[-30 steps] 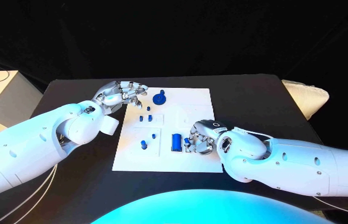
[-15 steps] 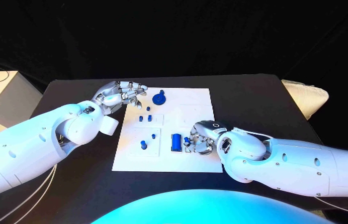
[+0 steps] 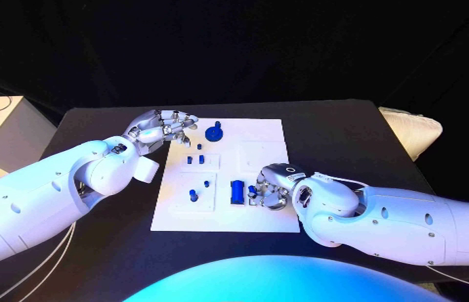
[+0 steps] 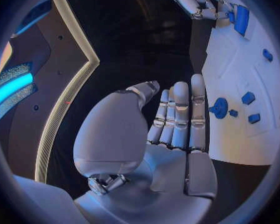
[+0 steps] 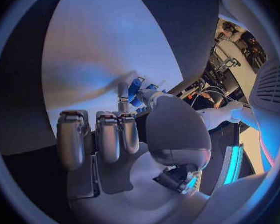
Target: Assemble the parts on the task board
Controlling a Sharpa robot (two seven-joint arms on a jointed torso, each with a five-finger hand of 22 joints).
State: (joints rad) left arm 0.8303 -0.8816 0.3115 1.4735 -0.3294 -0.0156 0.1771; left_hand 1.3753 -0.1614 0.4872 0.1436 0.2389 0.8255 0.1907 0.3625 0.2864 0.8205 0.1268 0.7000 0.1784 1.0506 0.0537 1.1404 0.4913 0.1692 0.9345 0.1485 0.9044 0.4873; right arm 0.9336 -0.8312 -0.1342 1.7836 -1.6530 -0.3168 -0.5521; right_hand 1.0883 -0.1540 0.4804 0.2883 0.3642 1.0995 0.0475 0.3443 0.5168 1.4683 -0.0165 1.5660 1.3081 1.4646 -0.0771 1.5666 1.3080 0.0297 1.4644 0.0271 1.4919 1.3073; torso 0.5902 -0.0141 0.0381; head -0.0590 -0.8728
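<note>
Our right hand [image 3: 271, 188], entering from the lower right of the frame, curls down onto the task board [image 3: 263, 217] and pinches a small blue part [image 5: 135, 88] between thumb and fingertip; just left of it lies a blue block [image 3: 236, 191]; our left hand [image 3: 161, 126], upper left of the board, hovers with fingers straight and slightly apart, holding nothing; beside it stands a round blue part [image 3: 214, 133]; more small parts sit mid-board on the black table [image 3: 342, 133].
</note>
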